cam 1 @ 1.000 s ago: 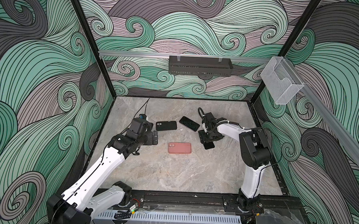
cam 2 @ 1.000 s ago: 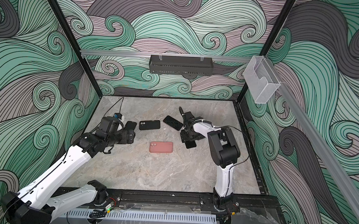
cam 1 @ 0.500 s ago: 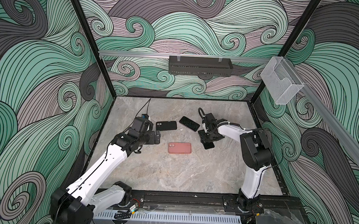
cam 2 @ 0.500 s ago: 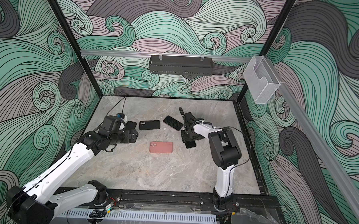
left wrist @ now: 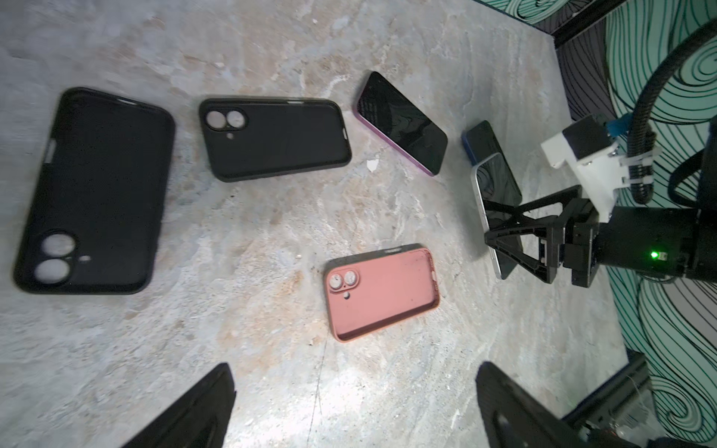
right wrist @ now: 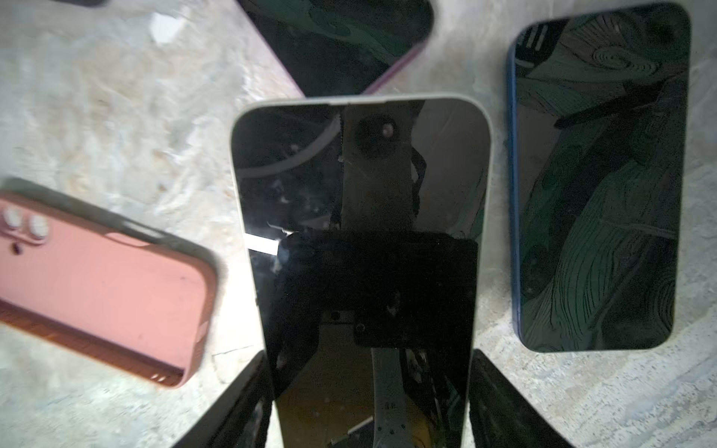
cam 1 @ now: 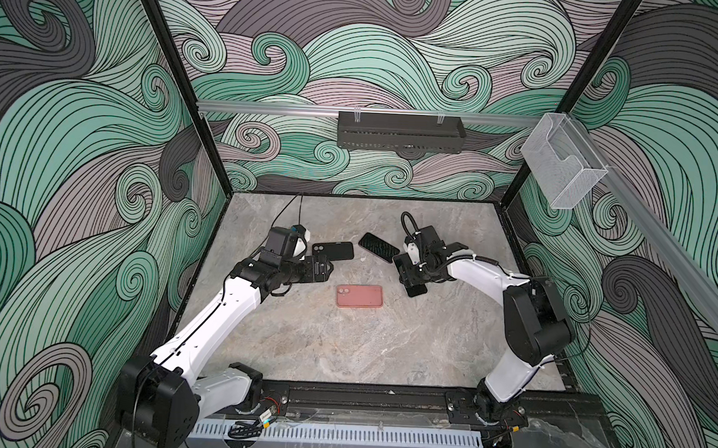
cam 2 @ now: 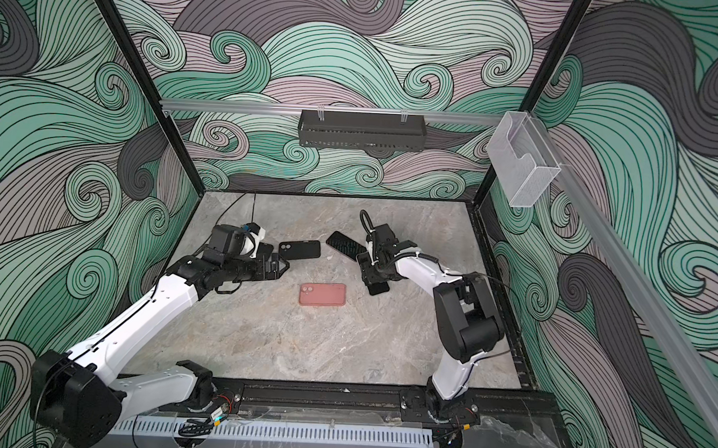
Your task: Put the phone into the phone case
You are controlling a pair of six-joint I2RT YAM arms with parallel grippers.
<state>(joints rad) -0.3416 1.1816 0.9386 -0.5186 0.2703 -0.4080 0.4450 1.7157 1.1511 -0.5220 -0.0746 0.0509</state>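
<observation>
1. The right gripper (right wrist: pixel 370 391) is gripping the silver-edged phone (right wrist: pixel 361 186) by its two long edges, with one finger (right wrist: pixel 240 407) pressing on each side; the phone's dark screen is facing the wrist camera.
2. Seen from the left wrist, this phone is sitting tilted between the jaws rather than lying flat; whether its far end is touching the table (cam 1: pixel 343 349) I cannot tell.
3. The pink case (cam 1: pixel 359 295) is lying on the table with its open side up, near the middle in both top views; it is sitting just beside the held phone, apart from it.
4. The left gripper (cam 1: pixel 324 269) is hovering well above the table with its jaws spread wide, holding nothing; its tips are pointing towards the middle, near the camera end of a black case (cam 1: pixel 333 251).
5. A larger black case (left wrist: pixel 93 190) is lying open side up beside the smaller one.
6. A purple-edged phone (cam 1: pixel 378 247) is lying screen up between the smaller black case and the right gripper; a blue-edged phone (right wrist: pixel 597 186) is lying flat just beside the held phone, on the side away from the pink case.
</observation>
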